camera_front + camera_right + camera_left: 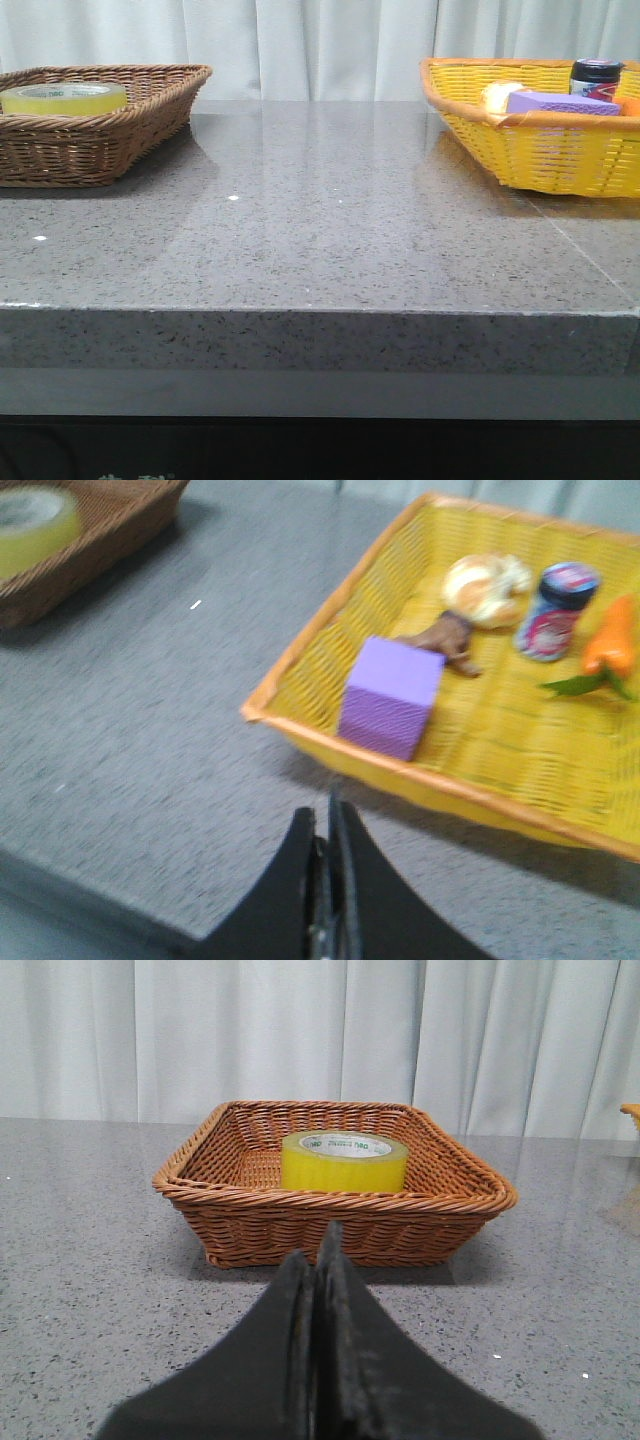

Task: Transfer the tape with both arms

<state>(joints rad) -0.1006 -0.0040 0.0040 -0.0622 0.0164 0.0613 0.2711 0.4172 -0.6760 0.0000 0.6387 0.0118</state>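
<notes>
The tape (64, 97), a wide yellow roll with a white core and green lettering, lies flat inside a brown wicker basket (120, 125) at the table's far left. It shows in the left wrist view (344, 1162) and at the edge of the right wrist view (32, 522). My left gripper (320, 1250) is shut and empty, short of the brown basket (250, 1225) and level with the table. My right gripper (322, 815) is shut and empty, above the table's front part, short of the yellow basket (300, 715). Neither gripper shows in the front view.
A yellow wicker basket (530, 150) stands at the far right. It holds a purple sponge block (392, 697), a bun (485, 588), a dark-lidded jar (556, 610), a carrot (610, 640) and a small brown thing (440, 640). White curtains hang behind the grey stone table (330, 220).
</notes>
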